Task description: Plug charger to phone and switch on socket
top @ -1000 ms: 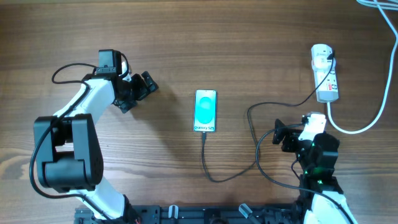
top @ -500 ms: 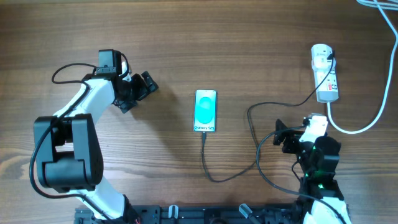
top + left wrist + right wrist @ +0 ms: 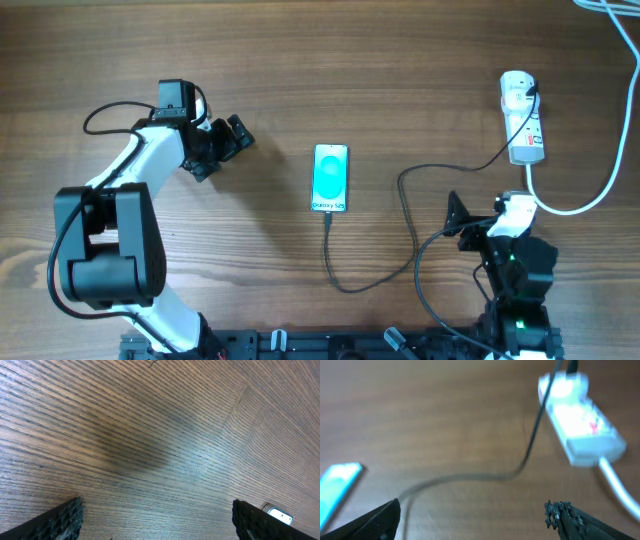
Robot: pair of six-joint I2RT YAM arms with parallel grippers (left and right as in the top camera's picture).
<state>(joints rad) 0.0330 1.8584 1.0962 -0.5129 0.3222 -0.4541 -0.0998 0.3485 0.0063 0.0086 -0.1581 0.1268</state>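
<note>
The phone (image 3: 331,178) lies flat at the table's middle, teal screen up. The thin black charger cable (image 3: 372,277) runs from the phone's near end in a loop to the plug at the far end of the white socket strip (image 3: 523,129) at the right. The right wrist view shows the socket (image 3: 580,419), the cable (image 3: 470,478) and the phone's corner (image 3: 337,487), blurred. My right gripper (image 3: 458,222) is open and empty, near of the socket. My left gripper (image 3: 222,146) is open and empty, far left of the phone; its wrist view shows bare wood and a phone corner (image 3: 278,514).
A thick white cord (image 3: 610,180) curves from the socket's near end up the right edge of the table. My right arm's base stands at the near right edge, my left arm's base at the near left.
My right gripper has risen a little and turned slightly, staying near the socket. The left arm, phone and cable have not moved.
</note>
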